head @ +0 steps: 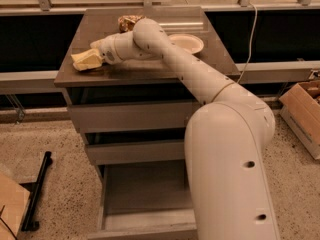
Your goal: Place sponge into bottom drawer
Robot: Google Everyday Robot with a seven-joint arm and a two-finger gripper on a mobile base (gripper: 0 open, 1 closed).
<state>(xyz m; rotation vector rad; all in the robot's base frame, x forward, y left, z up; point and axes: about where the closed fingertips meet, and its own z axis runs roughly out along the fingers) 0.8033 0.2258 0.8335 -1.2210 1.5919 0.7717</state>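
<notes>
The end effector (pixel 102 53) touched the sponge (pixel 88 60) at the worktop's (pixel 125 70) front left corner; whether it gripped could not be told. The bottom drawer (pixel 145 196) stood open below. A firm hold should come first, then a lift clear of the edge.

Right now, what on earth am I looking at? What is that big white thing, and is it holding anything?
The big white thing is a robot arm. There is only one view, taken from above and behind the arm, looking down at a cabinet. On the cabinet top lie a yellow sponge, a cream bowl and a crumpled wrapper. The arm ends in its gripper, the part that grabs things. It is right against the sponge, near the top's left front corner. I cannot tell whether it has hold of the sponge. Lower down, the bottom drawer is pulled open.
</notes>
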